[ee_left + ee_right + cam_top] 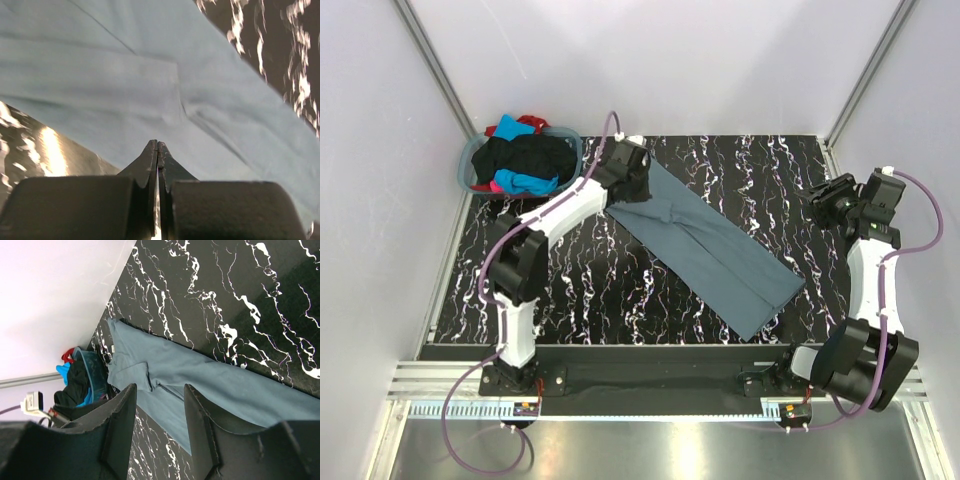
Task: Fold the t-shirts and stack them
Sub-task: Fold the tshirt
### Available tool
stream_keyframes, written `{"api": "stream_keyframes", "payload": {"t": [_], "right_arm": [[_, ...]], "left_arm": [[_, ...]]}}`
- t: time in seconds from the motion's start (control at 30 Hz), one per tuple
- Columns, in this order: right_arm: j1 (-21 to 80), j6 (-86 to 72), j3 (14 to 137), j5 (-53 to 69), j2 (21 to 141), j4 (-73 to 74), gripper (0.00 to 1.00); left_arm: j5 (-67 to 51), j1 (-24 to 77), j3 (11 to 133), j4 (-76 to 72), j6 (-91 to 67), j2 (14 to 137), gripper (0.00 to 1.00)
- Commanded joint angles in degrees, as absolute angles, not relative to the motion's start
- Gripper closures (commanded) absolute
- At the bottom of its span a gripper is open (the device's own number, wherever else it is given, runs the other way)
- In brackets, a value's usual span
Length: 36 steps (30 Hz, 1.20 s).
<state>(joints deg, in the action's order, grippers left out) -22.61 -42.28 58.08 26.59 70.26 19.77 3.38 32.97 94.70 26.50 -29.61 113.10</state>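
Observation:
The slate blue-grey t-shirt [710, 250] lies folded into a long strip, running diagonally from the table's back left to front right. It fills the left wrist view [150, 75] and shows in the right wrist view [200, 375]. My left gripper [623, 200] is shut at the strip's far left end, its tips [158, 145] moving through the air above the fabric with no cloth visibly pinched. My right gripper [825, 195] is open and empty, raised at the table's right side, away from the shirt [159, 388]. Black [525, 155], turquoise [520, 183] and red [530, 123] t-shirts lie piled in the basket.
The round grey-blue laundry basket [572, 148] stands at the back left corner, just left of my left gripper; it also shows in the right wrist view [95, 370]. The black marbled table [570, 270] is walled by white panels behind and on both sides.

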Motion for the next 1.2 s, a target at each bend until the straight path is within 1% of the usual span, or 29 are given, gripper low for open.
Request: {"api": "stream_keyframes", "payload": {"t": [0.0,0.4,0.5,0.73,0.83,0.87,0.97,1.03,1.1,1.13,1.17], "right_arm": [[-22.32,-41.75,58.71,27.42,70.49,18.9,0.5],[-22.24,-43.51,56.43,28.48,72.33,14.15,0.5],[-22.06,-42.98,55.81,27.95,74.0,11.87,0.5],[-21.97,-41.75,58.09,25.49,77.87,11.87,0.5],[-21.97,-41.22,58.01,23.47,79.36,11.69,0.5],[-21.97,-41.22,58.01,23.55,80.41,11.52,0.5],[-21.97,-41.57,58.53,24.87,82.0,11.51,0.51],[-21.97,-41.75,58.8,25.4,82.0,11.43,0.51],[-21.97,-41.4,58.71,25.4,81.04,11.51,0.51],[-21.8,-41.31,58.62,25.14,80.6,11.51,0.5],[-21.8,-40.96,58.62,25.14,80.07,11.43,0.5]], "left_arm": [[6.15,30.15,98.6,27.6,-30.93,117.68,1.0],[2.91,28.74,111.87,28.83,-34.45,134.37,1.0],[-1.3,28.48,116.52,28.57,-35.42,138.76,0.99],[-8.35,27.86,129.01,28.04,-37.79,148.61,0.98],[-12.47,27.51,132.44,23.92,-39.72,152.38,0.98],[-15.44,27.25,133.15,22.08,-40.42,153.53,0.98],[-15.48,27.07,139.29,20.48,-41.75,157.14,0.98],[-15.29,26.98,140.1,18.21,-43.06,156.71,0.98],[-19.14,26.81,137.65,13.13,-45.07,153.65,0.98],[-20.73,26.81,136.42,11.7,-45.44,151.98,0.98],[-23.18,26.98,135.1,10.21,-45.44,147.53,0.97]]}}
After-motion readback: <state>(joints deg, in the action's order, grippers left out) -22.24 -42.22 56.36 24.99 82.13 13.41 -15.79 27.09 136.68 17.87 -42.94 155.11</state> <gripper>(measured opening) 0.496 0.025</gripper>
